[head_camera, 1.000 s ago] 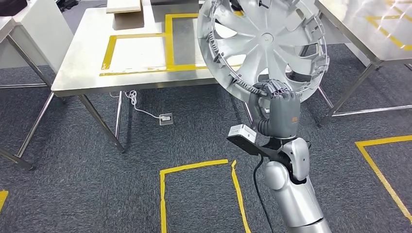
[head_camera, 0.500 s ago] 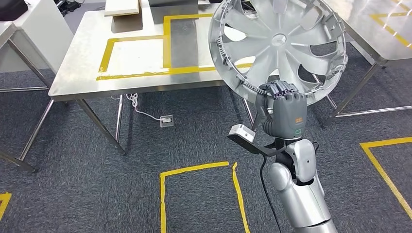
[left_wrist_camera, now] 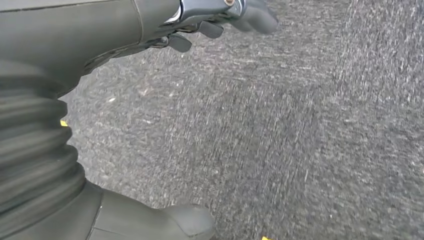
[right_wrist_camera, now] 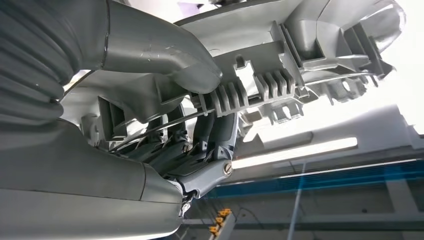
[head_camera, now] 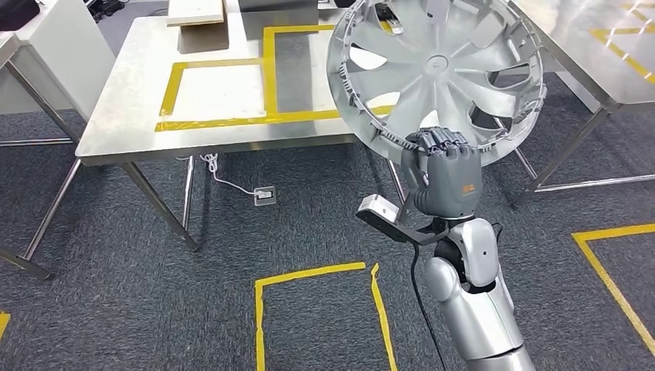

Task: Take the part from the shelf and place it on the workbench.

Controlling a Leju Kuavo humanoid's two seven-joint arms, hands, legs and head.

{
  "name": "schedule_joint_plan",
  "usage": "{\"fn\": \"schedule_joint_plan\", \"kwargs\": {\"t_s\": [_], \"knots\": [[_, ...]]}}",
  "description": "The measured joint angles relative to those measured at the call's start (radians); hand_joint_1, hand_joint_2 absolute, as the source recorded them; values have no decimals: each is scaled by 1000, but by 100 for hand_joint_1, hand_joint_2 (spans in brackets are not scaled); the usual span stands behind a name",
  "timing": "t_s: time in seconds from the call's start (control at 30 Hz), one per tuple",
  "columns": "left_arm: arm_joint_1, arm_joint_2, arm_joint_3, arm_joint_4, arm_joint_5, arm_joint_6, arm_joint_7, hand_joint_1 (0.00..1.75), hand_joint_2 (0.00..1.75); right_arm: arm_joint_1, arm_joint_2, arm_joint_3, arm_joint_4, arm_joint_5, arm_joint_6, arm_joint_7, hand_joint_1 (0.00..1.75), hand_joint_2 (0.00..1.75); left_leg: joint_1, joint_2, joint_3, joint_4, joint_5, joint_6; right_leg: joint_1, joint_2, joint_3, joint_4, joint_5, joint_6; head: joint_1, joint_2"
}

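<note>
The right hand grips the wheel cover by its rim, raised at one o'clock, overlapping the surface. Held only there, it could twist loose. The left hand hangs empty, fingers apart.

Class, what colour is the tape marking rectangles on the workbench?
Yellow tape on the steel workbench, clearest in the head view.

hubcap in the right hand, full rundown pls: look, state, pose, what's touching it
The hubcap is a round silver-grey wheel cover, plastic by its look, with curved spokes, openings between them and a small centre hub. Ribbed clips and a thin wire ring line its rim. It looks intact. It is held up in the air, tilted, in front of the steel workbench, not resting on it. The right hand grips its lower rim, thumb pressed on a ribbed clip; nothing else touches it.
</note>
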Motion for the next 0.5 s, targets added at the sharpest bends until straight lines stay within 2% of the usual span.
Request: {"fn": "schedule_joint_plan", "kwargs": {"t_s": [0.03,0.1,0.13,0.17,0.2,0.27,0.3,0.33,0.37,0.4,0.47,0.5], "knots": [[0,0,0,0,-1,0,0,0,175,-3,-2,0,1,1,0,0,175,175,2,0,4,-2,-2,5,-1,-1,-25,49,-22,5,1,0],[0,0,0,0,-1,0,1,0,175,-6,-4,0,4,1,0,-1,175,175,2,0,9,-1,-8,10,-3,-1,-104,185,-71,12,3,0],[1,0,0,0,-2,0,1,0,175,-6,-6,0,6,1,0,-1,175,175,2,0,12,-1,-12,10,-4,-1,-139,238,-80,13,3,0],[1,-1,0,0,-3,0,2,0,175,-5,-7,0,9,0,-1,0,175,175,2,-1,17,0,-16,10,-4,-1,-159,257,-70,13,4,0],[2,-1,0,0,-4,0,2,0,175,-4,-9,0,10,-1,0,2,175,175,2,-1,23,0,-21,9,-5,-2,-158,236,-40,12,4,0],[2,-1,-1,0,-7,-1,-1,0,175,-2,-12,-1,12,-7,-1,4,175,175,2,-3,38,-1,-31,4,-5,-2,-107,100,46,5,5,0],[1,-1,-1,0,-10,-1,-5,0,175,-2,-13,-1,14,-10,-2,3,175,175,1,-3,42,0,-36,-1,-2,-3,-78,32,73,0,5,0],[1,-1,-2,0,-14,-1,-10,0,175,-3,-14,-2,15,-15,-5,0,175,175,0,-3,45,-1,-40,-7,1,-3,-58,-12,86,-6,6,0],[1,0,-5,0,-20,0,-15,0,175,-2,-15,-2,18,-19,-9,-4,175,175,-1,-3,45,-3,-42,-13,5,-3,-49,-31,84,-11,6,0],[2,1,-8,0,-26,1,-18,0,175,-2,-15,-2,22,-24,-14,-8,175,175,-1,-3,46,-5,-44,-19,8,-2,-47,-34,78,-17,6,0],[2,3,-17,-1,-40,6,-15,0,175,-1,-15,-2,29,-32,-21,-12,175,175,-1,-1,51,-5,-51,-32,5,0,-39,-41,75,-29,6,0],[2,5,-21,-1,-47,9,-7,0,175,-1,-15,-3,33,-36,-23,-13,175,175,-1,0,45,13,-60,-37,2,-1,-32,-45,73,-36,5,0]]}}
